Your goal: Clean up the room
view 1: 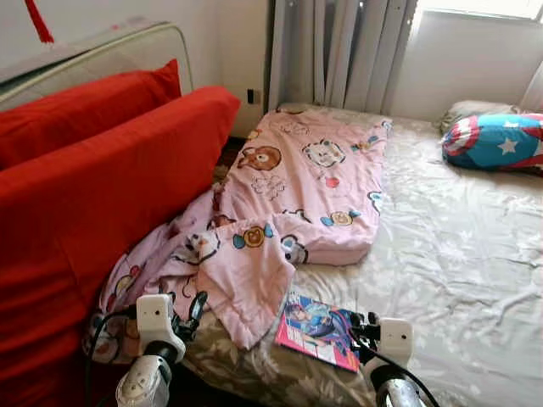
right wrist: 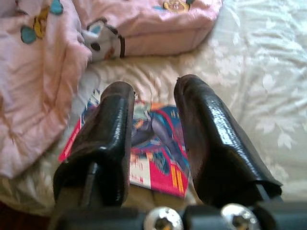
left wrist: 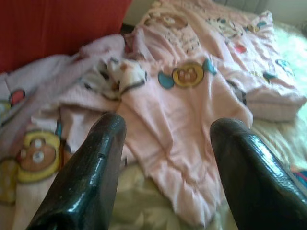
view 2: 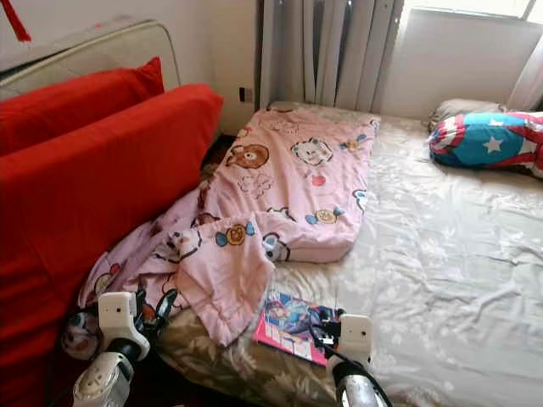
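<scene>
Right gripper is hovering with fingers parted over the comic book. Left gripper, spread wide, is pointing at the pink quilt at its twelve o'clock.

The quilt is pale pink with cartoon bears and animals in brown, yellow and blue. The comic book near it has a magenta, blue and red cover. The bed sheet is cream with a faint floral print. Left cushions are plain red; the far-right pillow is blue, red-and-white striped, with white stars.
</scene>
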{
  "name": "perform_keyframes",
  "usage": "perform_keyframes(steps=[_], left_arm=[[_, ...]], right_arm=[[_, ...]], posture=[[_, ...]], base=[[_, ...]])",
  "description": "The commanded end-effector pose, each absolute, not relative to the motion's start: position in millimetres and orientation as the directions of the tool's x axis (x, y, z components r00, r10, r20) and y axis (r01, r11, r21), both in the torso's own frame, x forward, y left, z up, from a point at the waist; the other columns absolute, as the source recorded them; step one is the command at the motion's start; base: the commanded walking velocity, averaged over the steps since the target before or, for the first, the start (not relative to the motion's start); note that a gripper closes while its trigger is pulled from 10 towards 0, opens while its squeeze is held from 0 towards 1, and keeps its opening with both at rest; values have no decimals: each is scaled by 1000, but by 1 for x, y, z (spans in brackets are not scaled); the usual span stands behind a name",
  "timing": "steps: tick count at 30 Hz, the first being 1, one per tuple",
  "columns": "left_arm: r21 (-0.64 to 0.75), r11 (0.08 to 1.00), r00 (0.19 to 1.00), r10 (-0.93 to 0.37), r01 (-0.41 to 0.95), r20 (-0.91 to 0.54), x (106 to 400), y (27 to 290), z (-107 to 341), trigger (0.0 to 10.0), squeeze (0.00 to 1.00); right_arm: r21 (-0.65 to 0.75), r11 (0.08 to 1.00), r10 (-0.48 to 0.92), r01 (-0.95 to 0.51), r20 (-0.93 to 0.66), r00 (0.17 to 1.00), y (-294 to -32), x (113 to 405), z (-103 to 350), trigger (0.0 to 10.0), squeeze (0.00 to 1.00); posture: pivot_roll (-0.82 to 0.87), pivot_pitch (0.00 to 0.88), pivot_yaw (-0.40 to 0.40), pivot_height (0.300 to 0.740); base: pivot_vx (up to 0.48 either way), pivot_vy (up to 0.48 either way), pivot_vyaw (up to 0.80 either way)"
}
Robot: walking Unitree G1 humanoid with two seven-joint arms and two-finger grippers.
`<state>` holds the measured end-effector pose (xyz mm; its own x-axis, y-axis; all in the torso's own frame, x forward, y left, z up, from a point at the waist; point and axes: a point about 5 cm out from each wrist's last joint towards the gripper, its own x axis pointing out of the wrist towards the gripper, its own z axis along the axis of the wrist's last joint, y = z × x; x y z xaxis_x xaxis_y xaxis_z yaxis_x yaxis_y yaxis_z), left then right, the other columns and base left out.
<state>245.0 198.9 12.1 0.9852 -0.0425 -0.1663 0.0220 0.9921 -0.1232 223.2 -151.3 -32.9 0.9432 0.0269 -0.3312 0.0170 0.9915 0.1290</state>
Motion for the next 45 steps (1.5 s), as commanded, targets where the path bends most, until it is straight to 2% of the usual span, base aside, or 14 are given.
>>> perform_keyframes(steps=[1,2,11,12,13,14,17,18,19,20,30,35,45], left_arm=[[-115,993,987,-47,29,-156,247,199,16,10000,0],[-115,993,986,-47,29,-157,247,199,16,10000,0],[-114,993,985,-48,29,-167,247,199,15,10000,0],[-114,993,985,-48,29,-168,247,199,15,10000,0],[-115,993,985,-49,29,-168,247,199,15,10000,0],[-116,993,984,-50,30,-169,247,199,15,10000,0],[-118,993,984,-51,31,-170,248,199,15,10000,0],[-118,993,984,-52,32,-171,248,199,15,10000,0],[-118,992,984,-53,33,-171,248,199,15,10000,0],[-118,992,984,-53,33,-172,248,199,15,10000,0],[-118,992,984,-55,36,-168,250,200,17,10000,0],[-117,993,985,-53,33,-167,250,202,18,10000,0],[-110,993,984,-52,33,-170,251,202,19,10000,0]], right_arm=[[130,992,45,0,-342,939,-149,225,-34,10000,247],[129,992,49,-4,-350,936,-149,225,-35,10000,0],[129,992,53,-7,-358,932,-148,227,-35,10000,0],[130,992,54,-7,-359,932,-148,227,-35,10000,510],[132,991,54,-7,-356,933,-148,227,-35,10000,863],[134,991,55,-8,-353,934,-147,227,-34,10000,1000],[127,992,53,-8,-357,932,-147,227,-35,10000,1000],[125,992,54,-9,-359,932,-147,227,-35,10000,475],[125,992,54,-9,-360,931,-146,227,-35,10000,475],[123,992,55,-10,-364,930,-146,227,-35,10000,0],[115,993,54,-9,-395,917,-144,229,-38,10000,0],[120,993,63,-17,-391,918,-142,229,-37,10000,0],[132,991,62,-11,-387,920,-143,229,-37,10000,0]], posture=[[-11,15,-38,665],[-11,15,-38,665],[-5,28,-37,665],[-5,28,-37,665],[-5,31,-37,665],[-4,32,-36,665],[-6,34,-34,665],[-6,34,-34,665],[-6,34,-34,665],[-4,38,-32,665],[1,53,-27,665],[3,58,-27,635],[3,60,-23,635]], base=[[0,0,0],[0,0,0],[0,0,0],[0,0,0],[0,0,0],[0,0,0],[0,0,0],[0,0,0],[0,0,0],[0,0,0],[0,0,0],[0,0,0],[0,0,0]])
